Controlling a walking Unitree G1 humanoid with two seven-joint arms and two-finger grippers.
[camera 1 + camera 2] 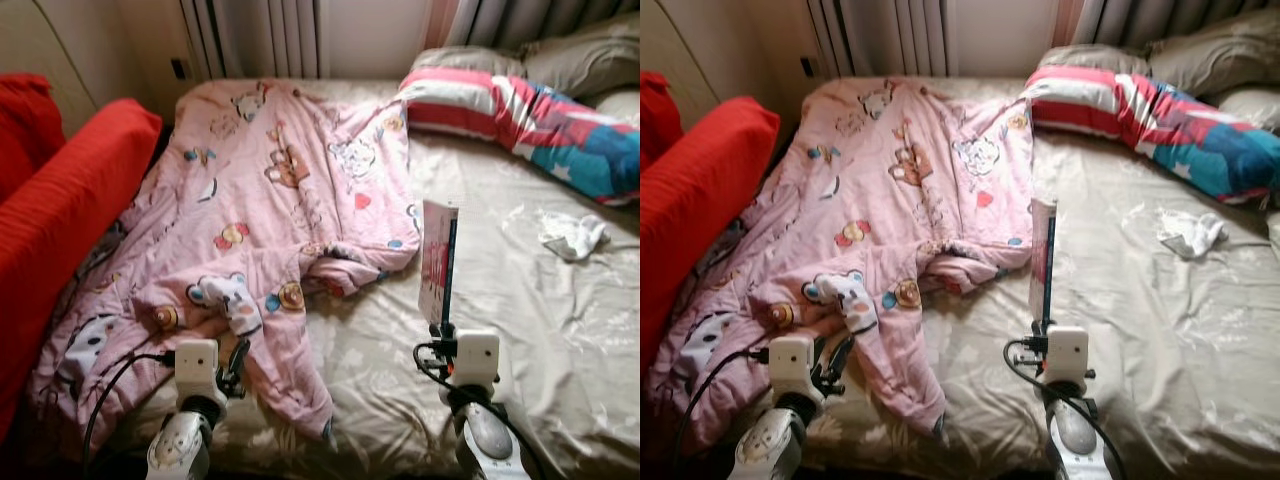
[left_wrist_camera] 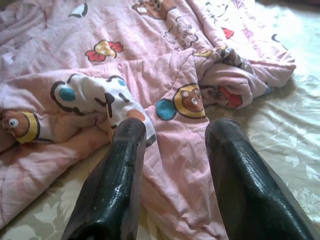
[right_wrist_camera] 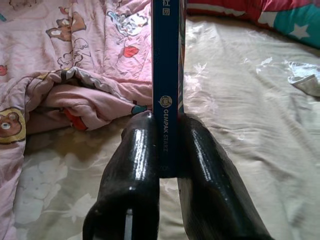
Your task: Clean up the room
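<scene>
Two grippers are up: my right gripper (image 3: 167,145) clamps a thin blue book (image 1: 438,262) upright over the bed (image 1: 560,330). The left gripper (image 2: 175,150) hovers spread above the pink quilt (image 1: 270,200). I judge I should keep the book vertical and carry it slowly.

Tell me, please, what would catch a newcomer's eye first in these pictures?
Probably the pink cartoon-print quilt, sprawled crumpled across the bed's left half beside a red cushion. Next, the thin blue-spined book held upright above the beige sheet, clamped in the right hand. The left hand hovers open over the quilt's edge.

The book's (image 3: 167,75) top is in view; its cover print (image 1: 436,262) is unreadably blurred.
</scene>
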